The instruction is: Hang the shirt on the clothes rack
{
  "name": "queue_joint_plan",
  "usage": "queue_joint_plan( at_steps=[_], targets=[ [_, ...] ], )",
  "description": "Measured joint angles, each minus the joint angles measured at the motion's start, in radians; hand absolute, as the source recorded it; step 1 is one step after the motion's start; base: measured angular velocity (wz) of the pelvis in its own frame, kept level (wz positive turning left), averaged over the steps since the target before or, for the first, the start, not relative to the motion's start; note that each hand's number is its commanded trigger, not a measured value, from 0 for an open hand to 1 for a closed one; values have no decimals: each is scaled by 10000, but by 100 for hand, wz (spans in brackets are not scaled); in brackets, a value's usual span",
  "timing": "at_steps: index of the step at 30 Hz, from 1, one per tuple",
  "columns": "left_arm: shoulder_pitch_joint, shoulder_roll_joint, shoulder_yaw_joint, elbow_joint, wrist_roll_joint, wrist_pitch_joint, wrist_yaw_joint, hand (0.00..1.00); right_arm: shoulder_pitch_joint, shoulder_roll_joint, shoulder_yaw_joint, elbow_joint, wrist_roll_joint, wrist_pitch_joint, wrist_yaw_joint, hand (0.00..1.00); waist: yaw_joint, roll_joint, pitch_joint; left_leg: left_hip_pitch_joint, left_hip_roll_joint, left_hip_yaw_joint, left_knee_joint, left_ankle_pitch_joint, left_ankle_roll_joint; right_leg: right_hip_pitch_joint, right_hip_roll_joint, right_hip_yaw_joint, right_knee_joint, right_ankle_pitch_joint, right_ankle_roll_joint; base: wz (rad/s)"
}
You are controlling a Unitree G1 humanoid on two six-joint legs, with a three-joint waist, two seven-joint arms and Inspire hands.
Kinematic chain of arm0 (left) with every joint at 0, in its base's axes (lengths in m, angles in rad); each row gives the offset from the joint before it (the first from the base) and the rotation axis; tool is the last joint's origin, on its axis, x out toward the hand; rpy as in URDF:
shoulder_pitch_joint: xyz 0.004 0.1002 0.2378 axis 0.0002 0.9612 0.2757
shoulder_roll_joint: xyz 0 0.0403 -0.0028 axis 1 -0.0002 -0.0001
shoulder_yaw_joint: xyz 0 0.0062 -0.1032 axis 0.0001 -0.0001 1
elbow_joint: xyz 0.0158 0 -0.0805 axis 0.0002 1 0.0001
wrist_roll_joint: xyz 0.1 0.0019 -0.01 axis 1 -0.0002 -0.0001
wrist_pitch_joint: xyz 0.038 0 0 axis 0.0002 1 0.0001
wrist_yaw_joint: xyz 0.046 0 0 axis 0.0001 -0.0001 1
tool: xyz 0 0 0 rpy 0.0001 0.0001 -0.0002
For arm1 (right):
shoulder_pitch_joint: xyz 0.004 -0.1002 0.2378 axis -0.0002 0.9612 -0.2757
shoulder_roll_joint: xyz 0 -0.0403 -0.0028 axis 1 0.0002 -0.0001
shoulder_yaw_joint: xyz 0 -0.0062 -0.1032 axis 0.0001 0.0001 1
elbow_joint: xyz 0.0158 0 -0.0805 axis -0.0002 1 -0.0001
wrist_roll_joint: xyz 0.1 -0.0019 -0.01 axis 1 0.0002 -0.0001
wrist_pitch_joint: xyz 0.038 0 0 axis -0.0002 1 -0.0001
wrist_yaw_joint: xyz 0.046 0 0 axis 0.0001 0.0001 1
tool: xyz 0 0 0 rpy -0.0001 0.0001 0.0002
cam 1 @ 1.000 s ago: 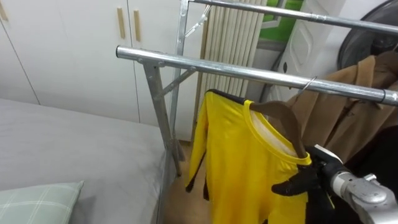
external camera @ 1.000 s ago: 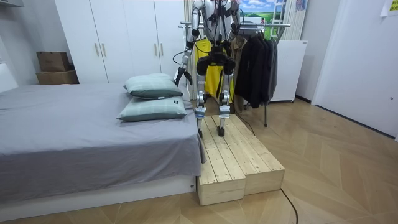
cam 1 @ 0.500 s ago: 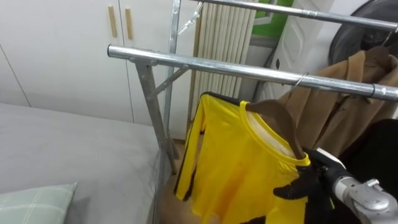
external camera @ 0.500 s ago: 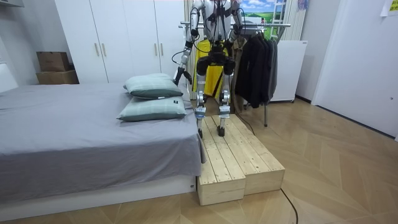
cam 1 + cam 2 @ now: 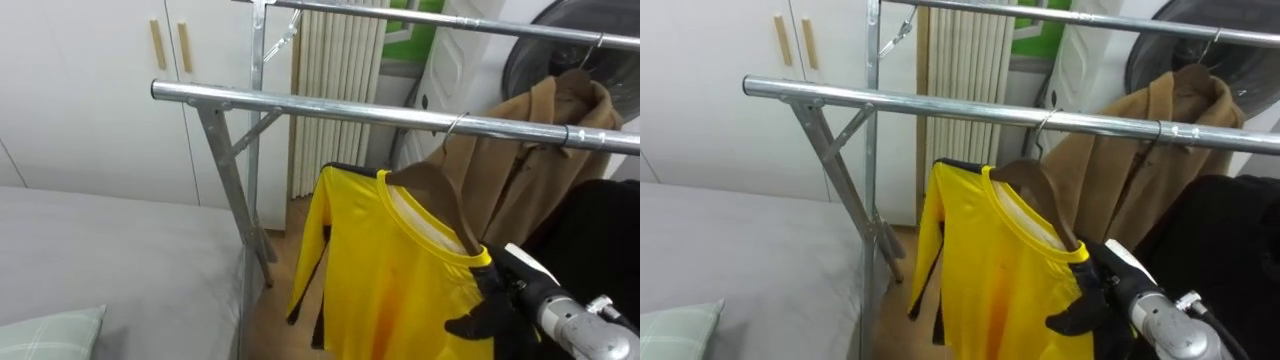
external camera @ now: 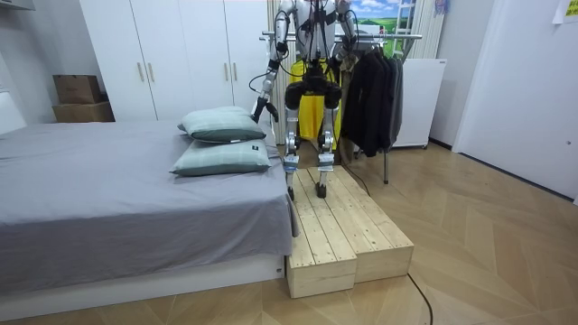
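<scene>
The rail (image 5: 350, 108) is smooth, shiny bare metal, the shirt (image 5: 380, 270) is matt yellow cloth on a brown, wooden-looking hanger (image 5: 425, 182), the coat (image 5: 500, 170) to its right is matt tan cloth, and the bed (image 5: 110, 240) on the left wears smooth grey cloth.

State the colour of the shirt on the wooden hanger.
The shirt is yellow with black trim; clearest in the left eye view.
</scene>
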Motion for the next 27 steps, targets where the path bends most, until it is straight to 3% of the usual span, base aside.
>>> queue_joint_plan(
  at_steps=[9, 15, 17, 27],
  targets=[
    [12, -9, 31, 1, -6, 0, 37, 0, 141, -1, -15, -588, 19, -106, -622, 0, -43, -12, 0, -40, 13, 11, -24, 2, 3, -83, 35, 70, -2, 43, -2, -2],
    [129, -8, 29, 0, -6, 0, 37, 0, 399, -4, -180, -1171, -1, -113, -737, 0, -413, -67, 13, -79, 9, 8, -27, 2, 3, -128, 34, 84, 0, 40, 2, 0],
    [207, -8, 31, 0, -6, 0, 37, 0, 441, -34, -376, -1211, 3, -113, -781, 0, -560, -98, 9, -84, 4, 29, -31, 2, 3, -171, 41, 156, 19, 34, 12, -7],
    [306, -12, 212, 1, -7, 1, 37, 0, 881, -84, -785, -2048, 52, -113, -1042, 0, -608, -163, 5, -90, 19, 100, -70, 1, 3, -422, 135, 563, 169, 56, 6, -13]
  ],
)
